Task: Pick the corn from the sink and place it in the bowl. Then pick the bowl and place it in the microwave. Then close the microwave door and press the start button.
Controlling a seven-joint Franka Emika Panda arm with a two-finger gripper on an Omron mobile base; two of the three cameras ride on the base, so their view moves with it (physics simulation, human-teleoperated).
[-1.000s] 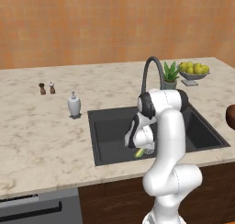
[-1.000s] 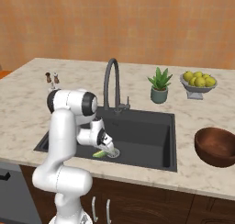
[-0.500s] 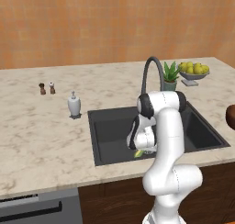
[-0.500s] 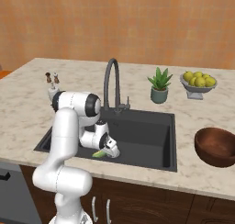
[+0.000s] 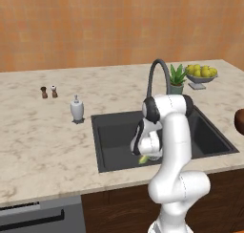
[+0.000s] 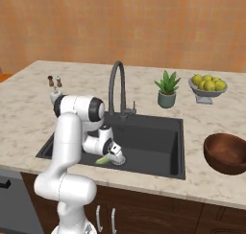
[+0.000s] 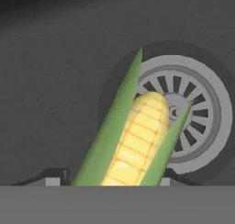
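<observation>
Gripper (image 6: 106,157) low inside the sink (image 6: 153,142), pinching the corn (image 7: 135,142) between its fingers. Corn, green husk leaves on both sides, partly over the round silver drain (image 7: 193,113). Bowl (image 6: 226,153) on counter (image 6: 29,113), right of basin.

No text, label, brand, number or sign can be read anywhere in these views.
</observation>
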